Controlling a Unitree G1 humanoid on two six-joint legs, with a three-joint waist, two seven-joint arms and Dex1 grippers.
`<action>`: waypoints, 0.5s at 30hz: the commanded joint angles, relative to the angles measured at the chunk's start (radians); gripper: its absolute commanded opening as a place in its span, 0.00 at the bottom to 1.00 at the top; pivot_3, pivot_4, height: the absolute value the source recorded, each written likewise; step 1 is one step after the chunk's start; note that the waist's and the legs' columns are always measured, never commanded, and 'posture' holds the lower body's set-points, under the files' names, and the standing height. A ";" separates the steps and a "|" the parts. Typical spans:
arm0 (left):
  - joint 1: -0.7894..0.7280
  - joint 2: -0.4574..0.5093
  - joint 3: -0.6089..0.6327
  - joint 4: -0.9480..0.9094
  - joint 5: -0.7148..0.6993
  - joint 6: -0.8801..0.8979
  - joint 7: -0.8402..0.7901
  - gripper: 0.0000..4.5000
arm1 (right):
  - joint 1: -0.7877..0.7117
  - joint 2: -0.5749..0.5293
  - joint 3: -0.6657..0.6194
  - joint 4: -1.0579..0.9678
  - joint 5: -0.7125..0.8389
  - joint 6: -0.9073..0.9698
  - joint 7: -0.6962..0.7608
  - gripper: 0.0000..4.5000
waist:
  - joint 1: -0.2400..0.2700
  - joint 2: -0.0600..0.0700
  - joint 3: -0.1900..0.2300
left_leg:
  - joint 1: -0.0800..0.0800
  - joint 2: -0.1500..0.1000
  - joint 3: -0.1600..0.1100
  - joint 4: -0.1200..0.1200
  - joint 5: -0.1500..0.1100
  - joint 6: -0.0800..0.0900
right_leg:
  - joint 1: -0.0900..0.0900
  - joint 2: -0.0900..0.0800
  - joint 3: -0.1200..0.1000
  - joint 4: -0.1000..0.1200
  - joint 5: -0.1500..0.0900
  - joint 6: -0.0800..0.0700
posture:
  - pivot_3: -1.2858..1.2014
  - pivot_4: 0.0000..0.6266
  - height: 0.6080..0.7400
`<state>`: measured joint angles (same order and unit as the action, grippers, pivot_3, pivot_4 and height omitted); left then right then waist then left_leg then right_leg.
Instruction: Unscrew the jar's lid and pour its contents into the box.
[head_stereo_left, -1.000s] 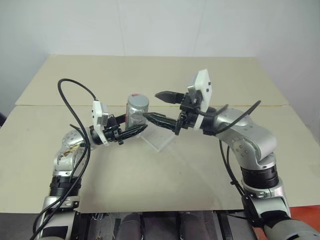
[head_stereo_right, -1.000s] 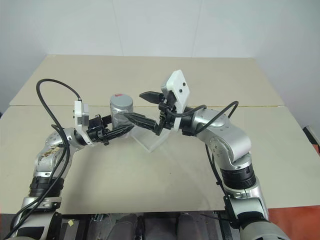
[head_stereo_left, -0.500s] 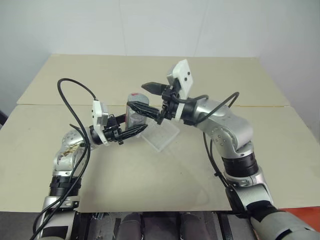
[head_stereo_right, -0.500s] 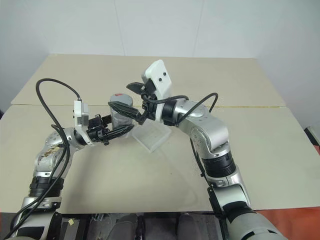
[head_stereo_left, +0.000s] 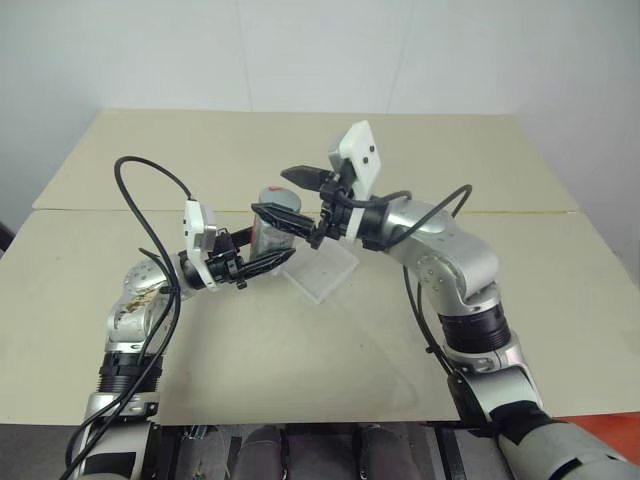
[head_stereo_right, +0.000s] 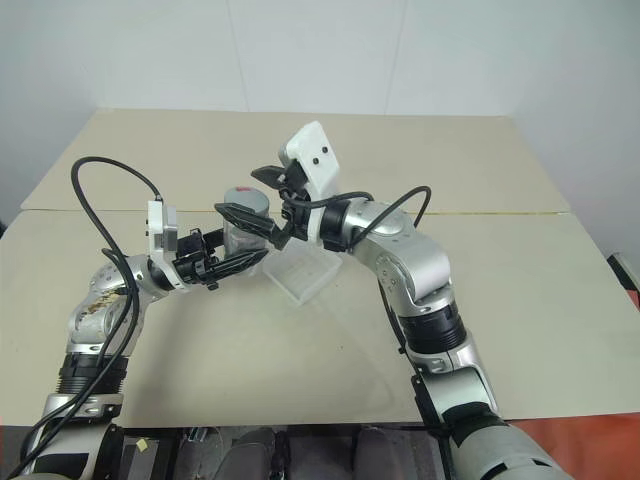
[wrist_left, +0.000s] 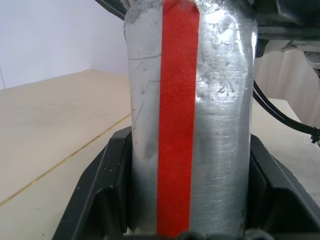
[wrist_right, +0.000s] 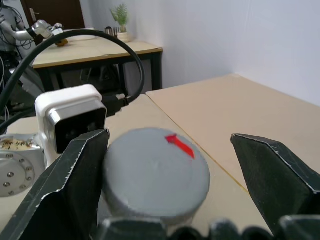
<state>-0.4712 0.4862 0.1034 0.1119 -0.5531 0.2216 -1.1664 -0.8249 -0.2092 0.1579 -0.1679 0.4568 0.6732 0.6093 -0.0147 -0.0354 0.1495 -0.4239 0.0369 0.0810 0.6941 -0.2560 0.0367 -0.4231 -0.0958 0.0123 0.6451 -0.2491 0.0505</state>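
Observation:
My left gripper (head_stereo_left: 272, 252) is shut on the jar (head_stereo_left: 268, 236), a silvery cylinder held upright just left of the box (head_stereo_left: 324, 270). In the left wrist view the jar (wrist_left: 220, 125) shows its vertical red stripe between the two black fingers (wrist_left: 102, 192). The grey lid (wrist_right: 155, 172), marked with a small red arrow, sits on top of the jar. My right gripper (head_stereo_left: 288, 196) is open, with one finger on each side of the lid (head_stereo_left: 281, 198) and a gap to the lid on the right finger's side (wrist_right: 272, 170). The contents are hidden behind the jar's silvery wall.
The beige table (head_stereo_left: 300, 340) has a seam running across its middle (head_stereo_left: 520, 210). A black cable (head_stereo_left: 150, 180) loops above my left arm. The white camera block of my left wrist (wrist_right: 72, 117) sits close beside the lid.
My right gripper has swung left from beside the jar until its open fingers straddle the lid. My left gripper and the jar have stayed put.

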 joint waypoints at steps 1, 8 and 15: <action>-0.010 0.011 0.020 -0.038 -0.020 -0.013 -0.008 0.53 | 0.013 -0.021 -0.041 -0.058 0.020 0.007 0.000 0.99 | 0.000 0.000 0.000 | 0.000 0.000 0.000 0.000 0.000 0.000 | 0.000 0.000 0.000 0.000 0.000 0.000 | 0.52 0.24 1.00; -0.014 0.012 0.018 -0.036 -0.019 -0.009 -0.010 0.53 | 0.029 -0.039 -0.053 -0.085 0.037 0.018 -0.008 0.99 | 0.000 0.000 0.000 | 0.000 0.000 0.000 0.000 0.000 0.000 | 0.000 0.000 0.000 0.000 0.000 0.000 | 0.52 0.24 1.00; -0.010 0.013 0.020 -0.043 -0.021 -0.007 -0.006 0.53 | 0.050 -0.059 -0.056 -0.114 0.056 0.025 -0.008 0.99 | 0.000 0.000 0.000 | 0.000 0.000 0.000 0.000 0.000 0.000 | 0.000 0.000 0.000 0.000 0.000 0.000 | 0.52 0.24 1.00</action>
<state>-0.4713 0.4873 0.1034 0.1117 -0.5531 0.2217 -1.1685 -0.7712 -0.2614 0.1406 -0.2369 0.4956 0.6919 0.6062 -0.0145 -0.0354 0.1495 -0.4239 0.0369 0.0808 0.6941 -0.2561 0.0370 -0.4231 -0.0958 0.0123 0.6450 -0.2491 0.0505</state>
